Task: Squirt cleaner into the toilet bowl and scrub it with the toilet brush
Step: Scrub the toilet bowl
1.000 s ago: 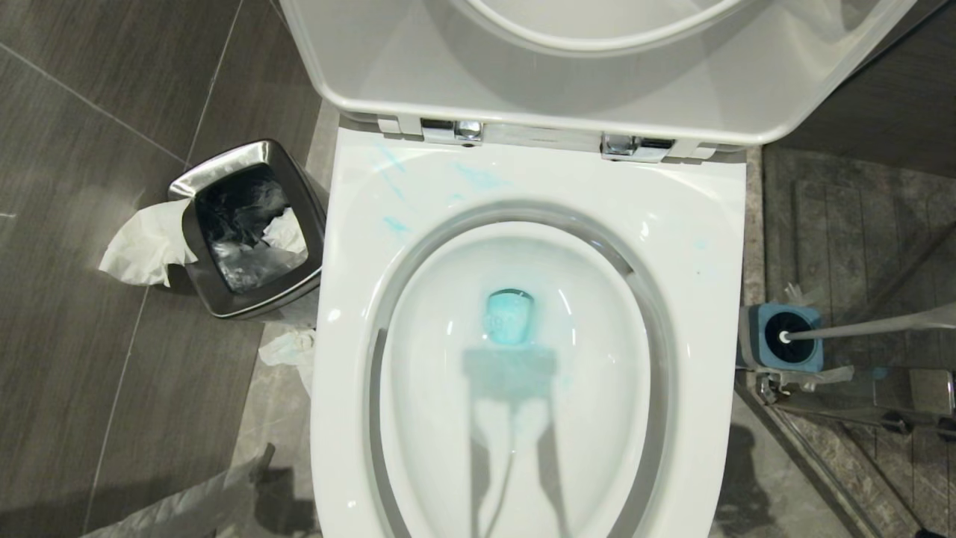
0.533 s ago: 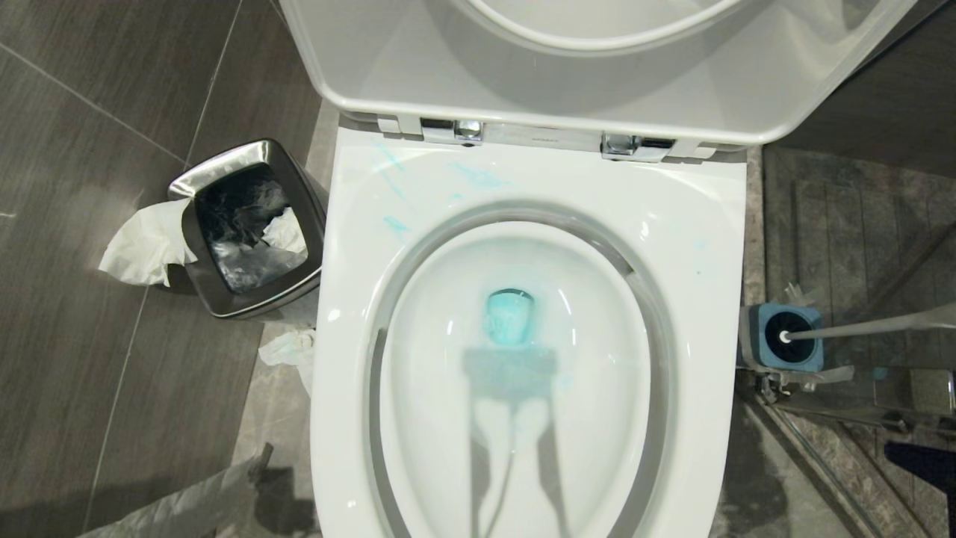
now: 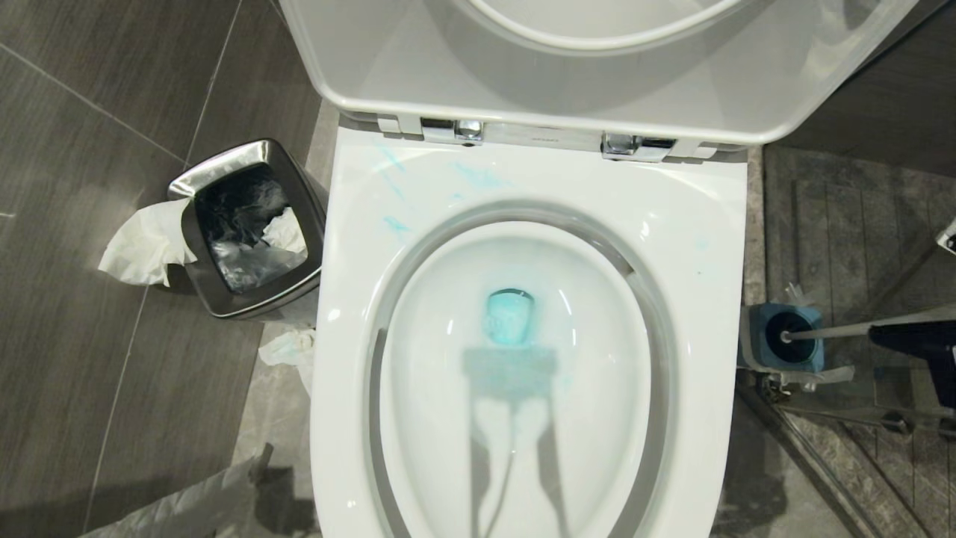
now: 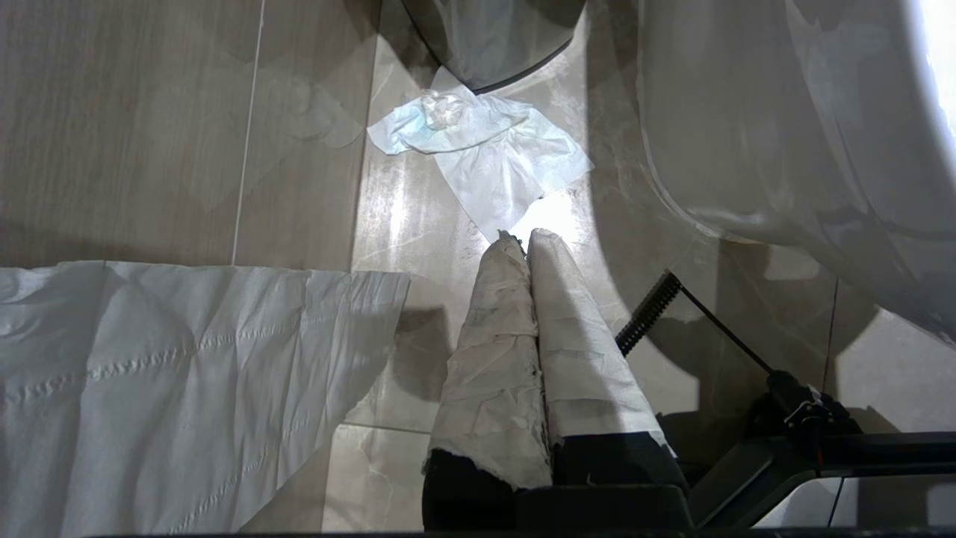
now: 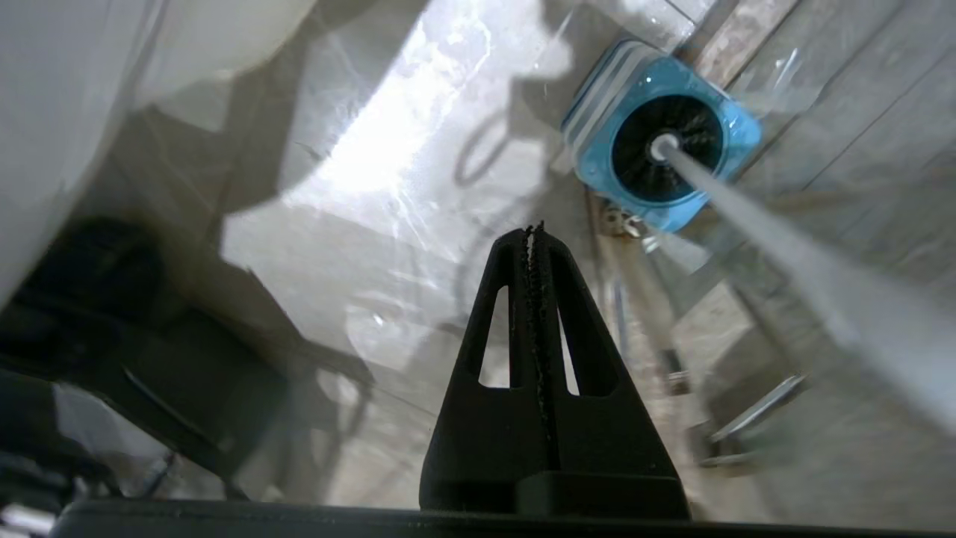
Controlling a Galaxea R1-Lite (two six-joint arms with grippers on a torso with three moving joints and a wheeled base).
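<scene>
The white toilet bowl (image 3: 351, 246) fills the middle of the head view, its lid raised. Cleaner tints the water (image 3: 509, 317) turquoise and leaves pale teal streaks (image 3: 478, 177) on the back rim. The toilet brush (image 3: 829, 330) stands in a blue holder (image 3: 754, 340) on the floor to the right, its white handle leaning right. My right gripper (image 3: 875, 334) is shut and empty beside that handle. In the right wrist view the handle (image 5: 784, 246) passes to one side of my right gripper (image 5: 535, 232), apart from it. My left gripper (image 4: 523, 237), wrapped in white, is shut low over the floor.
A square steel bin (image 3: 246, 224) stands left of the toilet with tissue (image 3: 142, 246) hanging out. More tissue (image 4: 485, 149) lies on the floor ahead of the left gripper, and a white sheet (image 4: 149, 373) beside it. A metal rail (image 3: 821, 407) runs past the brush holder.
My right gripper has risen from the bottom right corner of the head view to the level of the brush handle. The brush, bowl and bin have stayed put.
</scene>
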